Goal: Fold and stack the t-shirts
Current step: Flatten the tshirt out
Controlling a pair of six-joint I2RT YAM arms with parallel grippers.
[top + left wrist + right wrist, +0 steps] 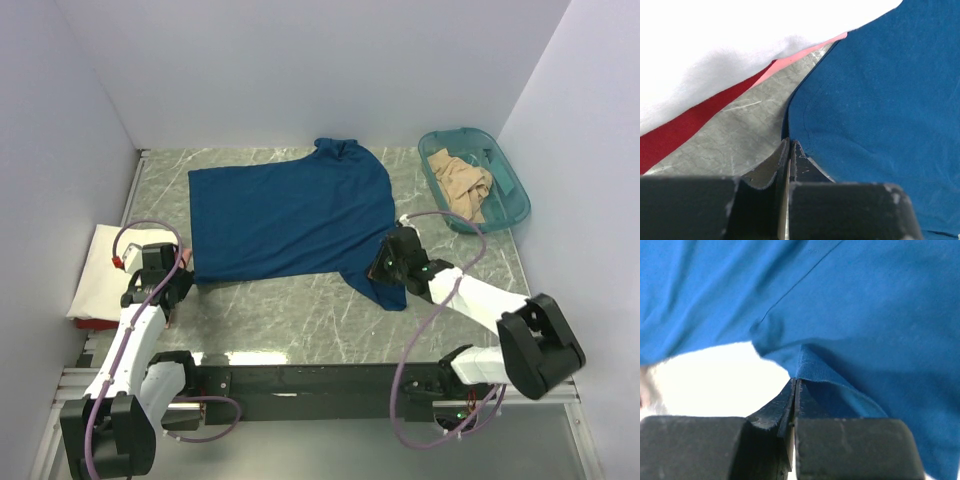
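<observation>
Pinching is the business on both sides. The right gripper (795, 382) has its jaws closed flat on a raised fold of the dark blue short-sleeved cloth t-shirt (290, 215), at the shirt's near right corner. The left gripper (790, 146) is also closed, its tips meeting right at the hem of the near left corner. It looks to have nipped the edge, though the bite is thin.

The blue shirt lies spread across the middle of the table, a sleeve bunched at the far side. I judge this to be the straightening before its first fold, with both near corners taken. The next move calls for the right gripper to let go and then close again for a fresh grasp, while the left one stays where it is (the left hold could slip if it is pulled hard).

A folded cream-white t-shirt (105, 265) sits at the left edge on a red cloth (95, 322). A crumpled tan-beige t-shirt (460, 188) waits in the teal translucent plastic tub (518, 205) at the far right. Everything rests on a grey marbled tabletop (300, 310), enclosed by plain pale walls (300, 60).
</observation>
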